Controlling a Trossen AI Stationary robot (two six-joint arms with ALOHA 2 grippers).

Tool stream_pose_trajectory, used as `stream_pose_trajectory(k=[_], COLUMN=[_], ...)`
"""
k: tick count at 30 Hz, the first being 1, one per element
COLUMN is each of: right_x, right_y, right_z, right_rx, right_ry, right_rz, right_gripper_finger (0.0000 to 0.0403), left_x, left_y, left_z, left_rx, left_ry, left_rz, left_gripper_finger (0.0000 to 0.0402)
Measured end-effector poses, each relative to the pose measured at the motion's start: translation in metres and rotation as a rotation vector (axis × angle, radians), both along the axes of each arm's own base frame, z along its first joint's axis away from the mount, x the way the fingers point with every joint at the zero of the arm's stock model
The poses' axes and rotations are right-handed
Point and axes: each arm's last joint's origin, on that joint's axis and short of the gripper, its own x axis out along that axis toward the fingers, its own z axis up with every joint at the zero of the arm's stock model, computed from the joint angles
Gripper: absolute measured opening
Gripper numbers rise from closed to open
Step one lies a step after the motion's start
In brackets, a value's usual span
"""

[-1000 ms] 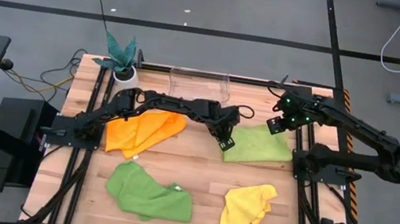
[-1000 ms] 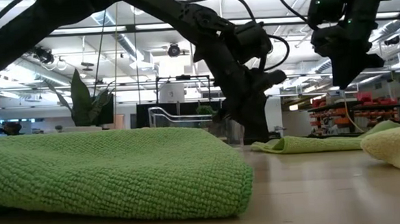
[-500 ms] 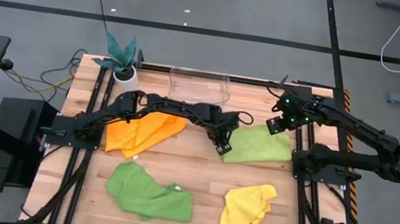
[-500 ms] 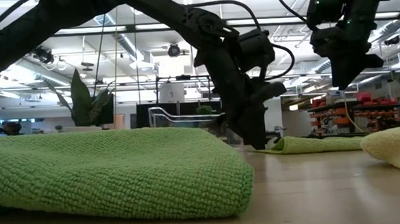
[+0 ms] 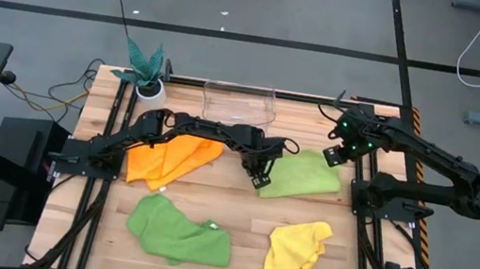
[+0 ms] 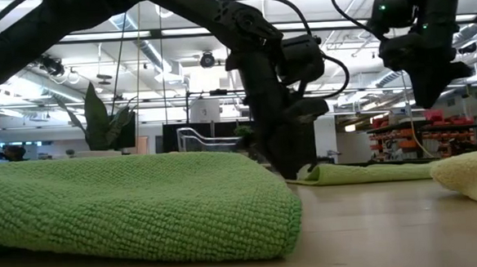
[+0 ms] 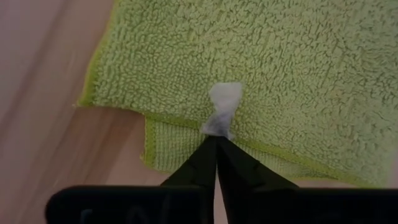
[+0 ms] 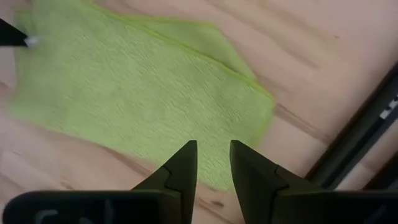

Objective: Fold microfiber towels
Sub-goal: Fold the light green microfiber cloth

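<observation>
Left claw (image 5: 259, 180) reaches low at the counter's middle, fingers pinched together; right claw (image 5: 334, 154) hovers near the right edge, fingers parted.

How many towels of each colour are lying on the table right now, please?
Orange towel: 1
Yellow towel: 1
Light lime green towel: 1
Darker green towel: 1
Total: 4
</observation>
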Motion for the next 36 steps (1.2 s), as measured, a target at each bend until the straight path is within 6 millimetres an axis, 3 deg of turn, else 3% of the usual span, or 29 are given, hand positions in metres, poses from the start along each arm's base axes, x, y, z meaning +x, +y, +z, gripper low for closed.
stream_pose_trajectory(k=[7,13,15,20,28,36], right_x=[0.001,0.002,0.003,0.01,0.006,-0.003], right_y=[0.003,0.005,0.004,0.003,0.003,-0.002], right_z=[0.0,0.001,0.001,0.001,-0.041,-0.067], right_rx=[0.083,0.124,0.123,0.165,0.251,0.275], right_ry=[-0.051,-0.099,-0.12,-0.231,-0.239,-0.28], right_rz=[0.064,0.122,0.141,0.163,0.079,-0.009], right_gripper_finger=[0.0103,0.0103,0.0103,0.0103,0.0103,0.0103], left_x=[-0.004,-0.009,-0.01,-0.011,-0.004,0.006], left_y=[0.0,0.012,0.014,0.012,0.011,0.012], left_z=[0.013,0.047,0.058,0.061,0.073,0.073], left_rx=[0.011,0.091,0.096,0.097,0.115,0.073], left_ry=[-0.003,-0.071,-0.106,-0.108,-0.214,-0.319], left_rz=[0.003,0.056,0.062,0.049,0.034,0.026], left_gripper_finger=[0.0018,0.0007,0.0015,0.0043,0.0058,0.0047])
